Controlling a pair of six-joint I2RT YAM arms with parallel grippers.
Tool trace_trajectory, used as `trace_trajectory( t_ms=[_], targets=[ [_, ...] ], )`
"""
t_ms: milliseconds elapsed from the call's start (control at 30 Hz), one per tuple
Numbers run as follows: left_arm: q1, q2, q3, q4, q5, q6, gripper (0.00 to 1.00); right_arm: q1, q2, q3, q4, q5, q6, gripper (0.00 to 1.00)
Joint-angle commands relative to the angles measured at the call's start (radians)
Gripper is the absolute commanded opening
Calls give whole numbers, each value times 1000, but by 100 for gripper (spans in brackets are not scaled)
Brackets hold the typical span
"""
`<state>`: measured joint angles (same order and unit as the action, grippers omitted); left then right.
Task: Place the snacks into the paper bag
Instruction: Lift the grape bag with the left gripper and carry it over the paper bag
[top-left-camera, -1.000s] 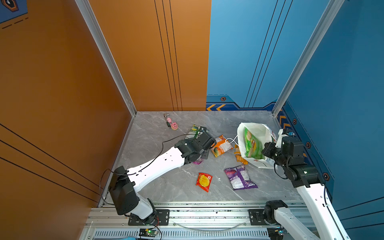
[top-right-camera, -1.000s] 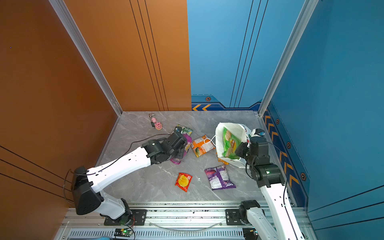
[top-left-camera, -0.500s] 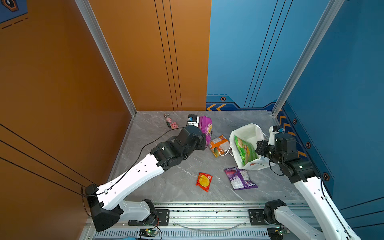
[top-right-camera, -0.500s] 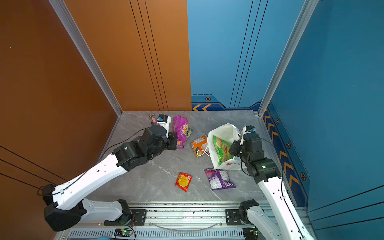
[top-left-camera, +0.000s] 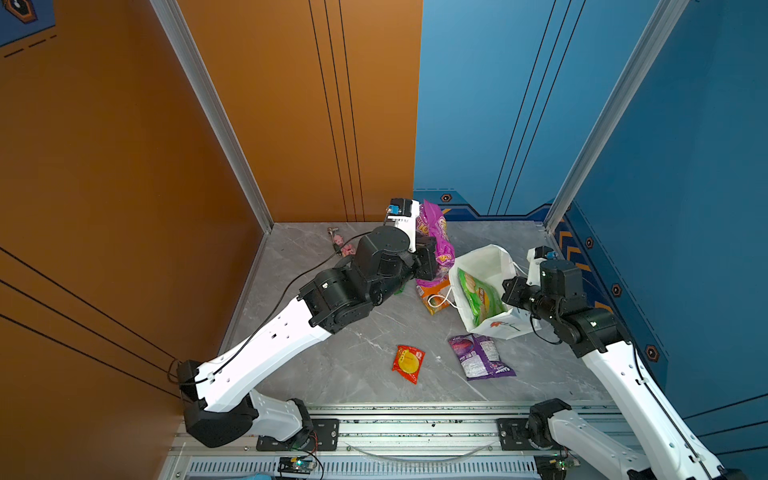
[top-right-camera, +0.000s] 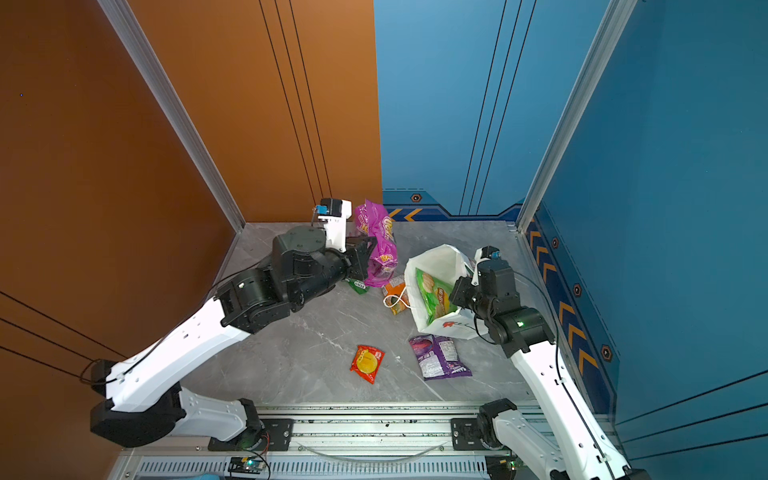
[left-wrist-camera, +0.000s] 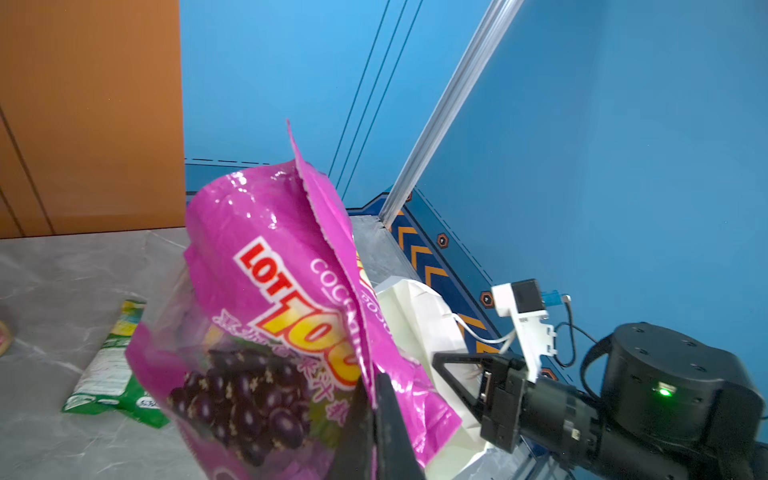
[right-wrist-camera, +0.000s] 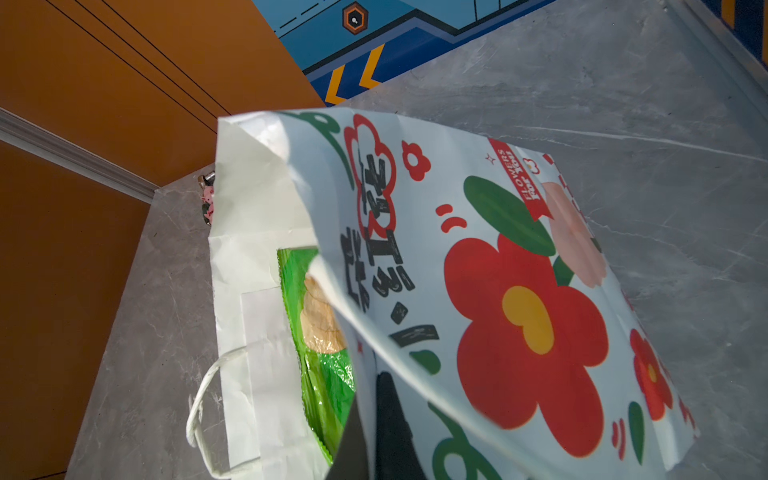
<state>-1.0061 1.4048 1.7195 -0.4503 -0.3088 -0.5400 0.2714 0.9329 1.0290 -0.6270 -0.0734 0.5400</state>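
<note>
On the grey worktop (top-left-camera: 332, 365), in both top views, the paper bag (top-left-camera: 478, 262) leans at three o'clock from the middle. Its mouth is open and a green chip bag (top-left-camera: 480, 297) is inside. The right claw (top-left-camera: 510, 291) is pinched on the bag's rim on its three o'clock side. The left claw (top-left-camera: 430, 259), raised at the bag's ten o'clock, grips a pink packet (top-left-camera: 436, 232) clear of the surface. An orange packet (top-left-camera: 432, 295) lies just beside the bag at nine o'clock. A purple packet (top-left-camera: 480, 355) lies near it at six o'clock, and a red-and-yellow packet (top-left-camera: 408, 362) lies further off at seven. Pig charms (top-left-camera: 343, 245) lie by the back corner at eleven o'clock.

In the left wrist view, the left claw (left-wrist-camera: 374, 419) is closed tight on the pink packet (left-wrist-camera: 270, 291) by its edge. The paper bag (left-wrist-camera: 419, 316) shows behind, and a small green packet (left-wrist-camera: 112, 365) lies flat on the worktop.

In the right wrist view, the right claw (right-wrist-camera: 374, 419) nips the paper bag (right-wrist-camera: 498, 291) by its flowered wall. The green chip bag (right-wrist-camera: 320, 332) sits within, and a white cord handle (right-wrist-camera: 203, 399) hangs at the mouth.
</note>
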Motion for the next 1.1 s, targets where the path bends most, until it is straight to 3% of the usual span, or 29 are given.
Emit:
trace_trajectory(
  t_ms=[0, 367, 1067],
  targets=[
    [-21, 42, 97, 125, 69, 21, 0, 10, 7, 46, 64, -74, 37, 0],
    [-52, 193, 220, 165, 213, -24, 0, 2, 35, 61, 115, -175, 87, 0],
    [-22, 459, 291, 340, 456, -145, 0, -265, -65, -57, 65, -342, 81, 0]
  ],
)
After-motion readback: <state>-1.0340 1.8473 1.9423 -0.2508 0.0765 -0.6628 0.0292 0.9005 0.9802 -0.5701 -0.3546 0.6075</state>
